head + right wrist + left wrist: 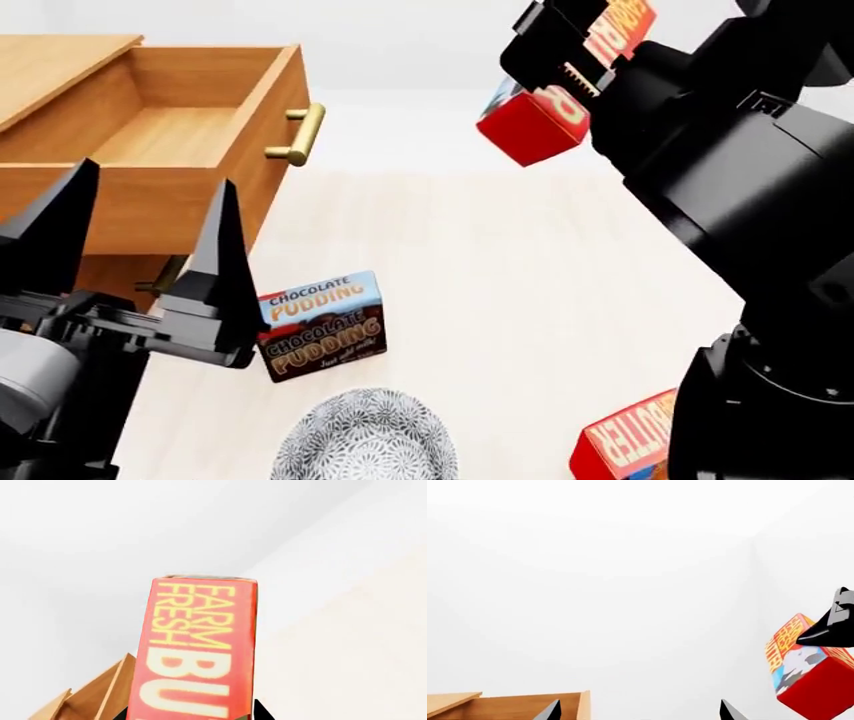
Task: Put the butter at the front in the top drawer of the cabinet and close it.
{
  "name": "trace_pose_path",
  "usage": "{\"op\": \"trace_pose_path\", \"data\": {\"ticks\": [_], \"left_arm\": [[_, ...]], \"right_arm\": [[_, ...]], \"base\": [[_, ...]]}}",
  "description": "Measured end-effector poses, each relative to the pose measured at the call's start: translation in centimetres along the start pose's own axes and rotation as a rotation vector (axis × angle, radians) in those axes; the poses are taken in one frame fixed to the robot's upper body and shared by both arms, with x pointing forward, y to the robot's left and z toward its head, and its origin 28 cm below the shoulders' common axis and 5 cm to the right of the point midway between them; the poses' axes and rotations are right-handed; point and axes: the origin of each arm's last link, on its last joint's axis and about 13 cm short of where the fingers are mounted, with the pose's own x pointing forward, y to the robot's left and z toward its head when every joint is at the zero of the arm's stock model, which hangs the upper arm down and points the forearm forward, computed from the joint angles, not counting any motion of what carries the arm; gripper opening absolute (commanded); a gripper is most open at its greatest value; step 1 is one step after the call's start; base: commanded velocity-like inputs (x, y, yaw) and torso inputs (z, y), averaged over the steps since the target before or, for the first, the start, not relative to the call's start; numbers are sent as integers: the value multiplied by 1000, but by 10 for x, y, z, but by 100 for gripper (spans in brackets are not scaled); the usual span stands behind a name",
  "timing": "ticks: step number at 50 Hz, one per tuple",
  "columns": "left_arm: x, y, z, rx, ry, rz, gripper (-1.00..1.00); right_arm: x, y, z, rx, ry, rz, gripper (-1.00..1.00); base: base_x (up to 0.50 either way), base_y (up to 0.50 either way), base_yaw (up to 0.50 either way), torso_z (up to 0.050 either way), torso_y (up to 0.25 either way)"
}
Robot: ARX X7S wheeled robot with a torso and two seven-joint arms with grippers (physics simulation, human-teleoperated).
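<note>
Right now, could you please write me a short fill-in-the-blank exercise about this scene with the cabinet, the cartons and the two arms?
1. The top drawer of the cabinet is ____.
2. The butter is held in the fingers of the ____ gripper.
3. The left gripper holds ____.
4. The brown-and-blue box beside the bowl reads "Chocolate ____".

Missing words: open; right; nothing; Pudding

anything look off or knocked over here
Nothing looks spilled or damaged. The chocolate pudding box lies tilted on the floor, and a second butter carton lies askew by the robot's base. The held butter hangs tilted in the right gripper, beside the open top drawer.
</note>
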Motion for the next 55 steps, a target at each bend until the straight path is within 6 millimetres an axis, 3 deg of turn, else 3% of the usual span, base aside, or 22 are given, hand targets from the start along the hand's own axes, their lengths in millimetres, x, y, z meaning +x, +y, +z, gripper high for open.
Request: {"op": "trace_pose_path", "data": {"ticks": [20, 55], "left_arm": [[6, -6, -4, 55, 17, -28, 100], [23, -30, -10, 512, -20, -133, 100]], "right_arm": [[-16, 5, -12, -17, 34, 79, -100], [-22, 7, -11, -8, 31, 101, -100]], "base": [[0, 0, 0, 0, 0], [0, 0, 0, 0, 1]]}}
